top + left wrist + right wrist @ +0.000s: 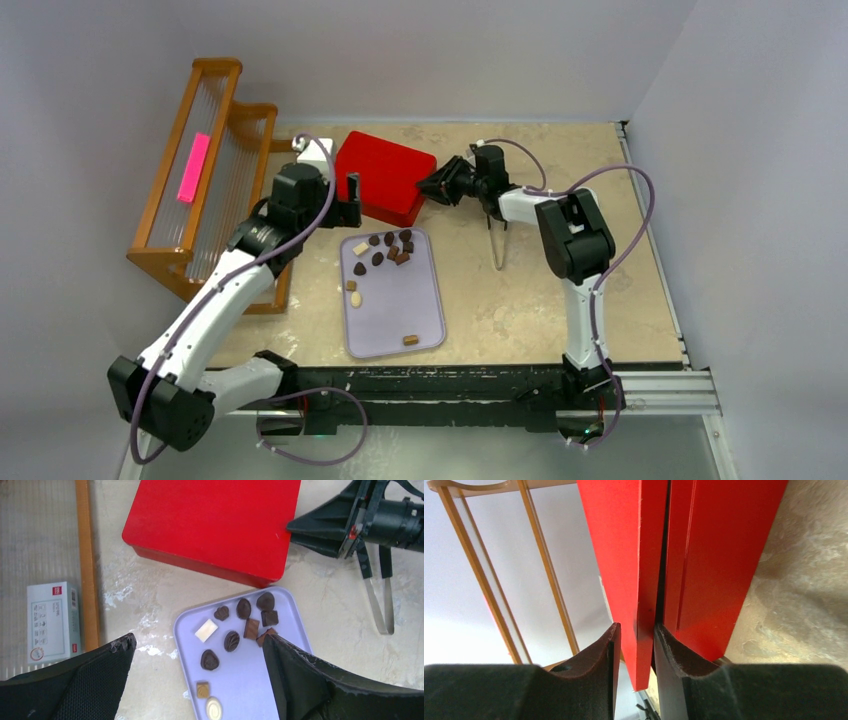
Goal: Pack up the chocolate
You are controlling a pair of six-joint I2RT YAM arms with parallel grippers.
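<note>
Barely started: clamped right gripper (636,630) on lid (624,555) of red box (385,177); hung left gripper (197,641), spread wide, above tray (245,685) of unpacked chocolate (231,641).

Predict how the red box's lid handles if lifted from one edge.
Probably stiff: the lid shows as a flat, straight panel with crisp edges in the right tool. Likely light, being thin-walled. Pinched at one edge only, it may pivot or slip, and the base could drag along the table if the fit is snug.
</note>
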